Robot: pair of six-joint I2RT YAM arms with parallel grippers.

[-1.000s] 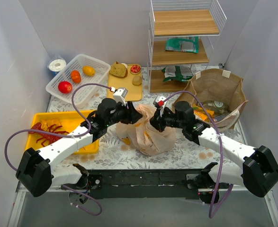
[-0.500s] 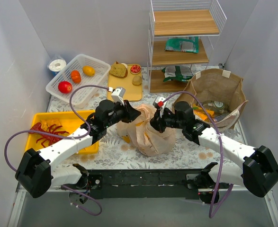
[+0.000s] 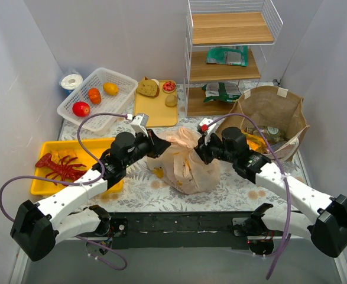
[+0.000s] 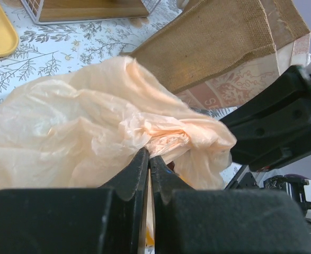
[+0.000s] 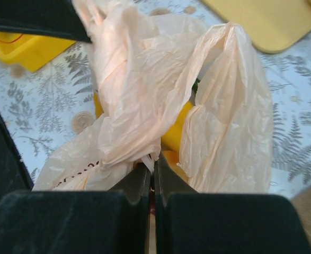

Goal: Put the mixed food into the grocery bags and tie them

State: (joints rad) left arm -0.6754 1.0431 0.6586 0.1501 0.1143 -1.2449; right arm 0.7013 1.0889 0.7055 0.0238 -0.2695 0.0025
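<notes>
A twist of film on the left of the peach plastic bag (image 3: pixel 185 167) is being pinched tight by the left gripper (image 3: pixel 157 145). The bag is sitting mid-table between the arms, and its right handle is being clamped the same way by the right gripper (image 3: pixel 202 149). If the ends are pulled unevenly, the thin film is likely to be torn or slipped free. The yellow item (image 5: pixel 176 132) inside, apparently a pepper, could then be spilled. Being counted: one red lobster (image 3: pixel 58 166) on the yellow tray (image 3: pixel 78 145), three fruits (image 3: pixel 94 94) in the white basket (image 3: pixel 121 77), two bags including the brown cloth bag (image 3: pixel 273 109) at right, and two green packets (image 3: pixel 227 55).
</notes>
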